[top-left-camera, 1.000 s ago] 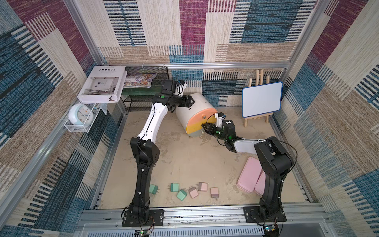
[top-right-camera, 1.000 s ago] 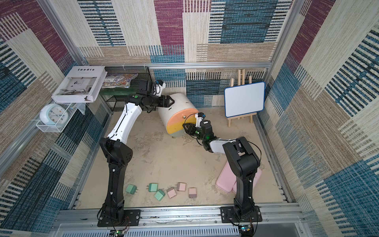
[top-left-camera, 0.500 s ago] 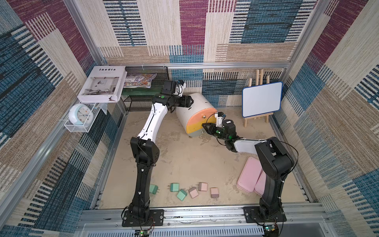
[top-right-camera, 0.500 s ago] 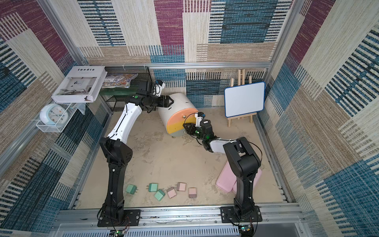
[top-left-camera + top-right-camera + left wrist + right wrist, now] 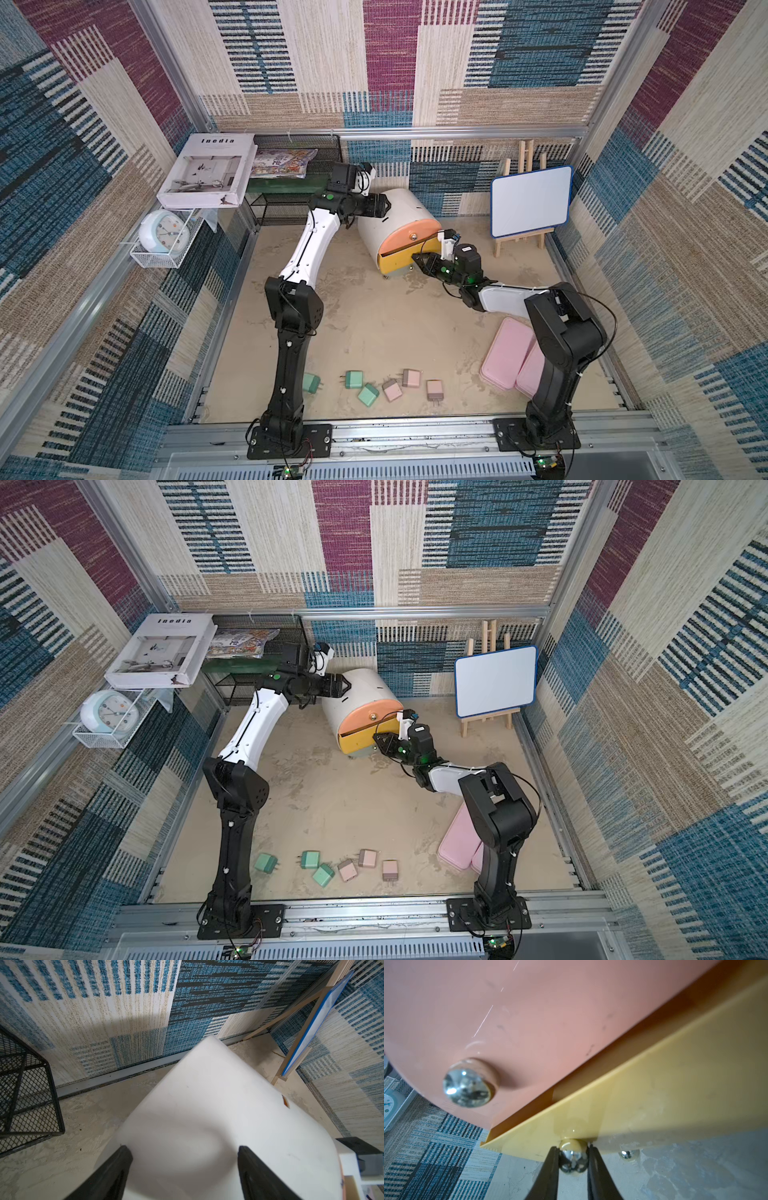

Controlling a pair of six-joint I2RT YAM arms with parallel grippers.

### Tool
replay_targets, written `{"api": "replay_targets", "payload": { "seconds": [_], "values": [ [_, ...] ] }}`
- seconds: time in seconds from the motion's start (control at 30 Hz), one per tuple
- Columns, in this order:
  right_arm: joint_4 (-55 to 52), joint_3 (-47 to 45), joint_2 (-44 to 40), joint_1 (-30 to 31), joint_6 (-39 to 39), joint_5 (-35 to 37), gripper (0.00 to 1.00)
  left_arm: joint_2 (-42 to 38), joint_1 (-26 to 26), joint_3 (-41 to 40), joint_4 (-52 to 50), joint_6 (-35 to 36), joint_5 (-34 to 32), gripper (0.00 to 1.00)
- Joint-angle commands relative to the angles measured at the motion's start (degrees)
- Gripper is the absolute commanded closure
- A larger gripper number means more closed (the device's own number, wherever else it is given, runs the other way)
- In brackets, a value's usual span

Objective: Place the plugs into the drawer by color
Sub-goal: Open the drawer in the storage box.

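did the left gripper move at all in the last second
No. In a top view the left gripper sits at the same spot against the white cabinet, neither nearer to nor farther from the black mesh rack.

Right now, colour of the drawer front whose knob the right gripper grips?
Yellow drawer front; best in the right wrist view, right gripper on its knob.

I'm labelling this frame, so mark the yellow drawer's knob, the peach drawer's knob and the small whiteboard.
yellow drawer's knob (image 5: 573,1160): right wrist view, on its shiny ball.
peach drawer's knob (image 5: 467,1087): right wrist view, on its shiny dome.
small whiteboard (image 5: 530,200): a top view, middle of its white face.
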Motion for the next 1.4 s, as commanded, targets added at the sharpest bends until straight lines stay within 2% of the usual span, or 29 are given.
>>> {"api": "replay_targets", "payload": {
  "seconds": [0.0,0.7,1.0,1.37],
  "values": [
    [0.9,-0.6,-1.7,0.4,-1.4,0.4,0.85,0.6,0.0,-0.2,-1.5,-0.6,0.2,0.16],
    [-4.4,-13.1,-15.5,4.0,-3.8,5.4,0.83,1.3,0.6,-0.2,-1.4,-1.5,-0.5,0.16],
    [-6.0,-14.7,-17.5,5.0,-3.6,6.7,0.82,1.8,0.6,-0.2,-1.1,-1.8,-0.4,0.16],
    [-4.9,-16.1,-16.1,4.9,-3.9,7.0,0.78,2.0,0.6,-0.3,-1.2,-2.3,0.1,0.16]
  ]
}}
